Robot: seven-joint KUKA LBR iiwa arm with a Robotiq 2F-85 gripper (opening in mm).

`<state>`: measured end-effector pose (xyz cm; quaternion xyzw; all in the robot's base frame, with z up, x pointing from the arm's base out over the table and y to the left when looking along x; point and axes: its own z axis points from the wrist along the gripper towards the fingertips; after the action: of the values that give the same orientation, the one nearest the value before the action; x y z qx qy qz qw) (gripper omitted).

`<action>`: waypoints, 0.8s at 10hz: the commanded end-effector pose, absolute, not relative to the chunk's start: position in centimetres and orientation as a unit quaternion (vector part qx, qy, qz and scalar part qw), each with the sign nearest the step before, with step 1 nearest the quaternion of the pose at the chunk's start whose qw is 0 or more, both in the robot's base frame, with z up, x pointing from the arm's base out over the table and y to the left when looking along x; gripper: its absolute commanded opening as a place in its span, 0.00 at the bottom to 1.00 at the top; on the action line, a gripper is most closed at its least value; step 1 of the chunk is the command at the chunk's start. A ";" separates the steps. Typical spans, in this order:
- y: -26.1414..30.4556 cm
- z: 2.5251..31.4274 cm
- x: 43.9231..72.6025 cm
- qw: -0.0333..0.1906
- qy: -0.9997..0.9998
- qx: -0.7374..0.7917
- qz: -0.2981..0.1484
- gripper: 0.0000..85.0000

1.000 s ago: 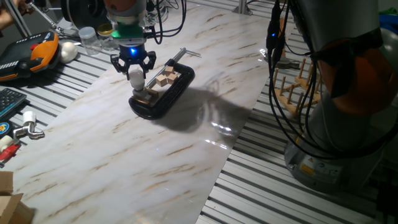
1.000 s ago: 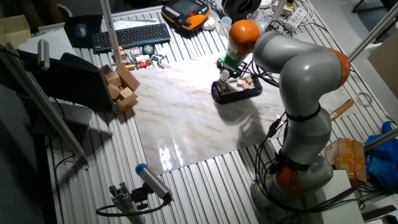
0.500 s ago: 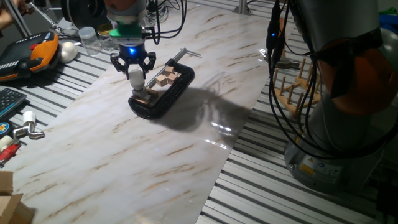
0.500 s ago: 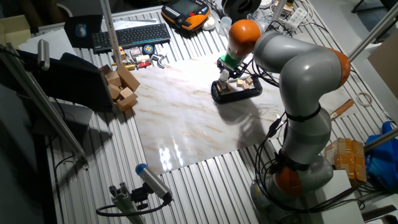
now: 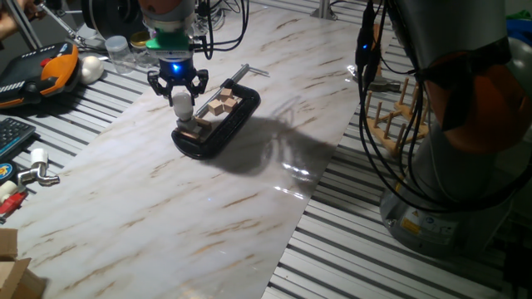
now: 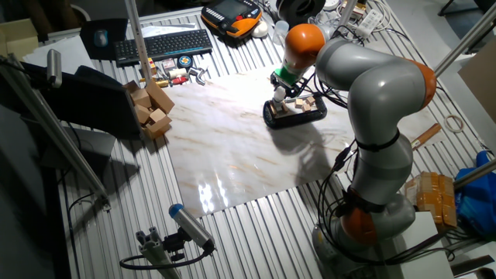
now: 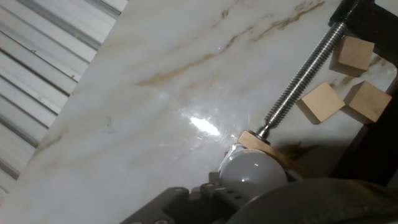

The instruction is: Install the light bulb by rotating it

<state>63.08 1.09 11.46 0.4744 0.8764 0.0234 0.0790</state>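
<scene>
Light bulb (image 5: 181,103) stands upright at the near end of the black clamp (image 5: 218,123), base down in a socket between two small wooden blocks (image 7: 267,146) against the clamp's threaded screw (image 7: 303,70). Gripper (image 5: 178,93) sits directly over it, jaws closed around the white globe. Three loose wooden cubes (image 7: 321,101) lie inside the clamp frame beside the screw. Clamp rests on the marble surface (image 5: 166,191). Orange teach pendant (image 5: 41,71) off the slab's far left.
</scene>
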 end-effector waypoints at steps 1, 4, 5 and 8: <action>1.1 11.4 63.1 0.080 0.875 0.476 0.023 0.60; 1.1 11.4 63.1 0.083 0.873 0.480 0.022 0.80; 1.1 11.4 63.1 0.084 0.874 0.478 0.020 1.00; 1.0 12.0 63.1 0.090 0.894 0.439 0.005 1.00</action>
<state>63.09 0.95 12.01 0.4404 0.8932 0.0032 0.0910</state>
